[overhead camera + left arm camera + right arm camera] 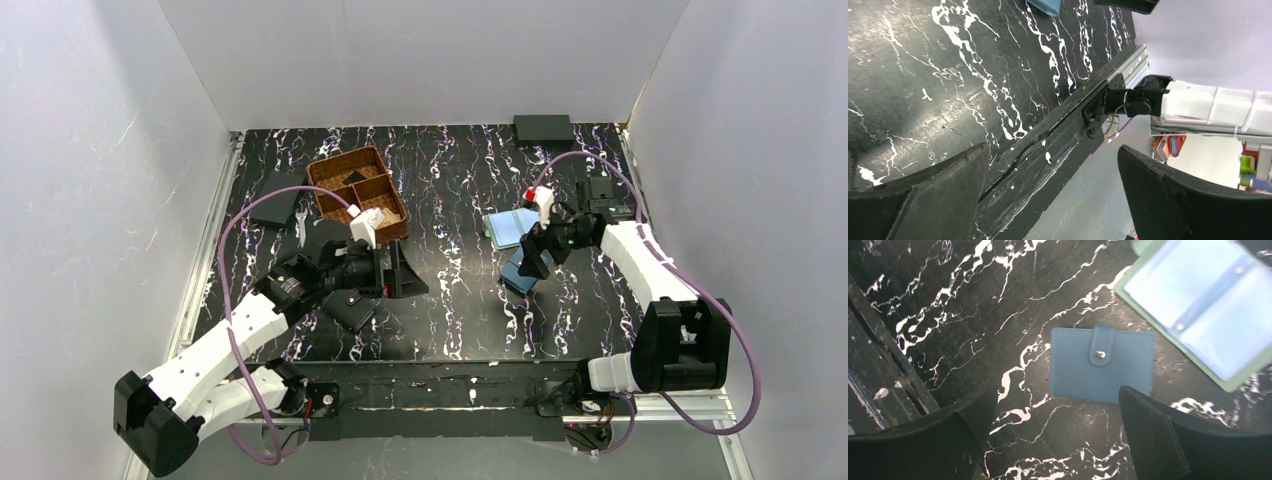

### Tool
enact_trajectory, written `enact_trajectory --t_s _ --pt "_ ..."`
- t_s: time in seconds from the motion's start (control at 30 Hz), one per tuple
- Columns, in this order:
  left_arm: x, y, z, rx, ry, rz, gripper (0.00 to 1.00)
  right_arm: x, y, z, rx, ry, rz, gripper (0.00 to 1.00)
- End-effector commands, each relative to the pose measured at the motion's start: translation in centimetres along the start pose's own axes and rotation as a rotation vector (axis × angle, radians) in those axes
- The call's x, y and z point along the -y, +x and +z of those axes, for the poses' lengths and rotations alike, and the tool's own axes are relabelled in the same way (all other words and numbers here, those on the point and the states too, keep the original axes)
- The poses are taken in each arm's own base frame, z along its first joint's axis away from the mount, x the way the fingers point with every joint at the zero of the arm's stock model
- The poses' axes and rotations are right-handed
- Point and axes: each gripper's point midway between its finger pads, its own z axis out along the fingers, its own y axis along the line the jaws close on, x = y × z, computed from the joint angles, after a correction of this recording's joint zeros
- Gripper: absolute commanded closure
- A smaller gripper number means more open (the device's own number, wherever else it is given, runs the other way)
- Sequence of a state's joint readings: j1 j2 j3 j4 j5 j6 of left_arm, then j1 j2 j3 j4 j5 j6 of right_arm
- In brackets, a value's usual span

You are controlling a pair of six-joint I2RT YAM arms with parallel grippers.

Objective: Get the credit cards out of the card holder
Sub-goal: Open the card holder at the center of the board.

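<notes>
White walls close in a black bench point(450, 320) veined with white, and two arms reach onto it from the near edge. Farthest left, one flat dark wallet point(272, 207) lies near the wall. Just beside it to the right stands one brown woven basket point(340, 168) with dividers inside. The left arm crosses in front of the basket, and the left tool point(408, 270) hangs over bare bench with its two fingers wide apart and nothing between them. The left wrist view shows the same: the left tool point(1053, 149) gapes over the bench's near edge. A second black wallet point(350, 310) lies just below that arm's wrist.

Right of centre lie two blue holders, close together. The nearer one is the card holder point(515, 278), steel-blue, flat on the bench and partly covered from above by the right tool point(528, 266). From the right wrist the card holder point(1102, 365) shows folded shut, its tab fastened by one metal snap, so the credit cards cannot be seen. The right tool point(1055, 395) hovers over it with its fingers spread, one finger to each side of the holder's near edge, not touching it. Just beyond lies one paler sky-blue holder point(1198, 310), spread open with clear pockets upward. One black box point(543, 128) sits at the far wall.
</notes>
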State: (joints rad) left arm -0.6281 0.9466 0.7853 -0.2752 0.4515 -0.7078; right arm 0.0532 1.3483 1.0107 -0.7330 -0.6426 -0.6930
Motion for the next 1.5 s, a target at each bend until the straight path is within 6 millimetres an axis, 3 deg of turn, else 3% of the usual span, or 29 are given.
enact_trajectory --t_s 0.0,0.2,0.53,0.8,0.97,1.2,1.47 --pt "0.1 0.0 1.2 0.019 -0.009 0.059 0.01 1.1 0.3 1.7 -0.023 0.044 -0.047 0.0" --pt "-0.3 0.2 2.3 0.027 0.008 0.045 0.01 3.0 2.6 4.0 -0.146 0.074 -0.006 0.07" --pt "-1.3 1.0 2.8 0.022 -0.004 0.032 0.06 6.3 4.4 3.7 -0.138 0.133 0.089 0.11" --pt "-1.3 1.1 3.1 0.025 0.013 0.021 0.1 6.4 4.9 5.4 -0.151 0.047 0.167 0.22" --pt "-1.5 1.3 3.2 0.026 0.014 0.017 0.11 5.4 4.7 6.0 -0.134 -0.03 0.187 0.32" --pt "-1.4 1.3 3.8 0.027 0.042 0.002 0.14 2.9 4.7 7.3 -0.107 -0.197 0.231 0.58" --pt "-2.9 2.1 6.1 -0.003 -0.043 0.05 0.19 -2.8 4.4 9.8 -0.144 -0.343 0.146 0.8"
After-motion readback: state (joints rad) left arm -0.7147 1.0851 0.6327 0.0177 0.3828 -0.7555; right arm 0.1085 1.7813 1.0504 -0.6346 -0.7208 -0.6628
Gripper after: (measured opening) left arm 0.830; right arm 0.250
